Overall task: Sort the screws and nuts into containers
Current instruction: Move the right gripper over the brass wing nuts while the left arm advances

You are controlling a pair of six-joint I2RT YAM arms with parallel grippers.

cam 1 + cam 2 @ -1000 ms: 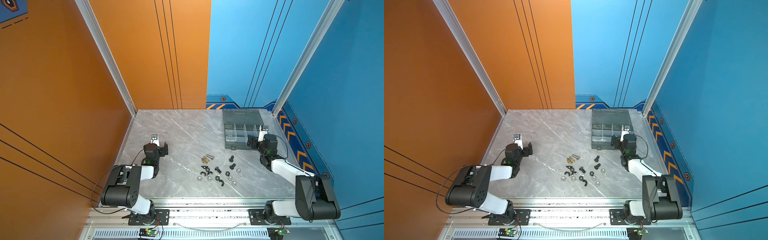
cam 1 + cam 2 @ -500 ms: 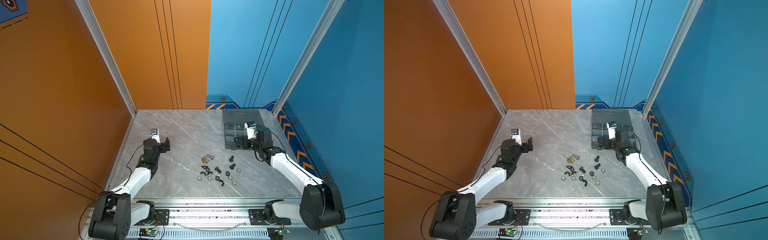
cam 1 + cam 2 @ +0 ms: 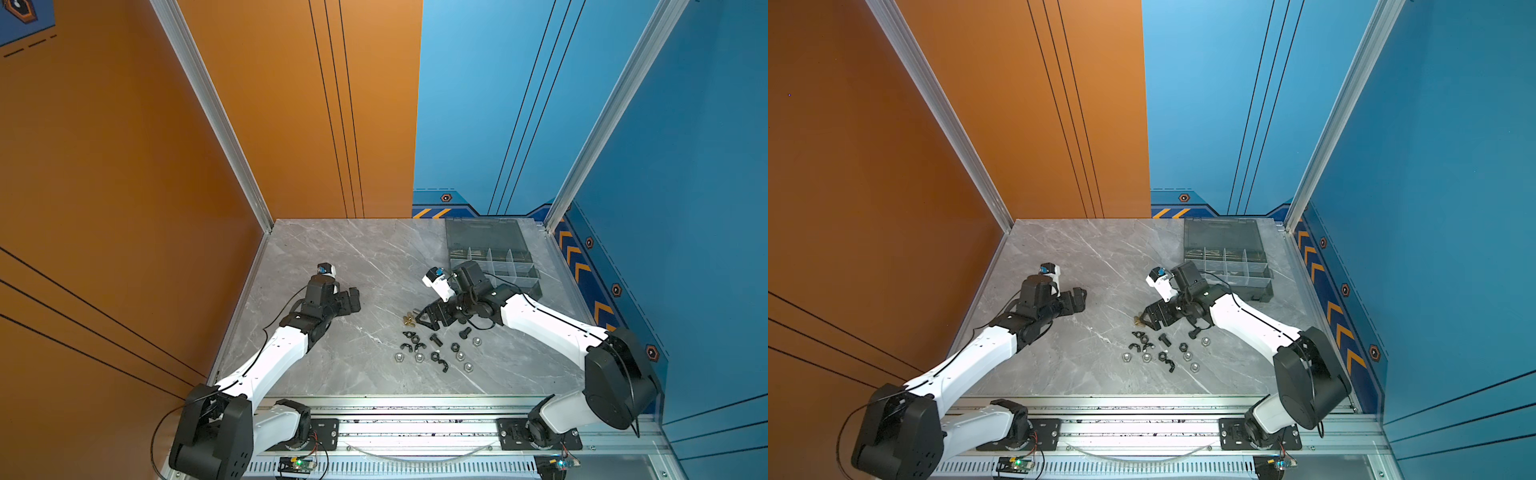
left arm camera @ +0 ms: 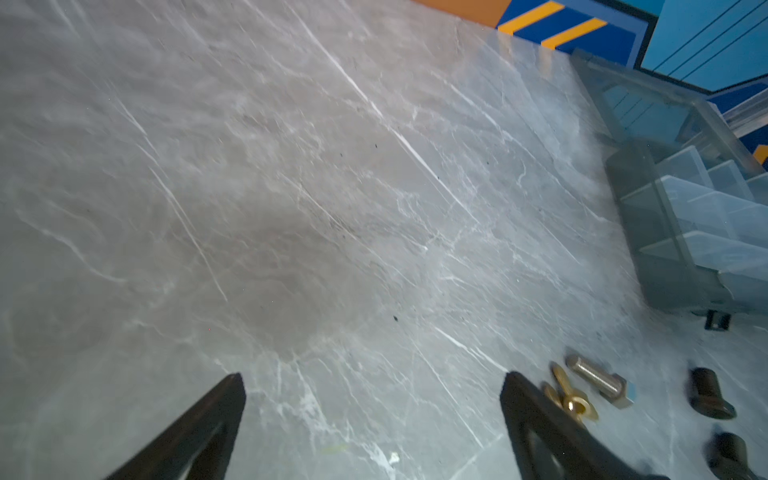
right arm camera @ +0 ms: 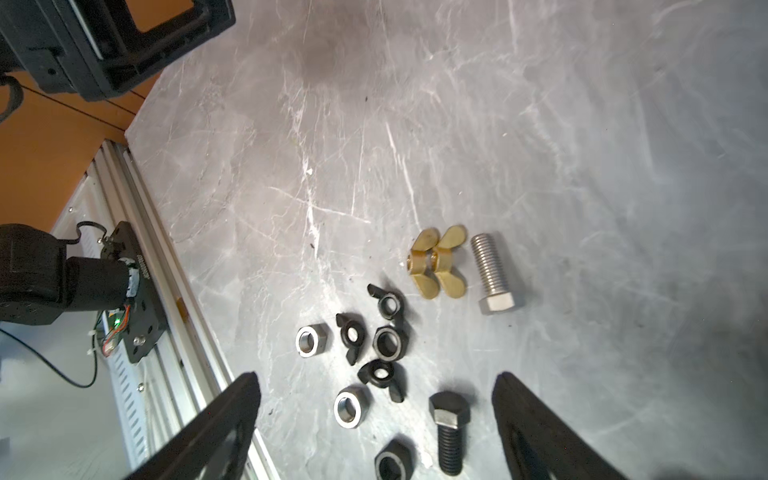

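Both arms have unfolded over the last second. The right end effector [image 5: 374, 380] has left the organiser box [image 3: 1260, 292] and hangs low, just short of the silver screw [image 5: 495, 270]. Its jaws stand wide and hold nothing. The left end effector [image 4: 372, 376] is likewise wide and empty, on the opposite side of the silver screw and apart from it.

The silver screw lies flat on the tabletop [image 3: 332, 257], well clear of the box, with two brass wing nuts [image 5: 438, 262] just beside its shaft. Its long axis is level: the hex head faces the right end effector and the threaded tip points away. A black screw [image 5: 449, 428] lies nearer the jaws than the silver screw, head toward it. Black and silver nuts [image 5: 376, 345] lie loose near the silver screw's head end.

Judgement: the silver screw is rigid and light. Its round shaft will roll, though the threads give some bite. The best hold is across mid-shaft, jaws square to the axis and clear of the wing nuts.
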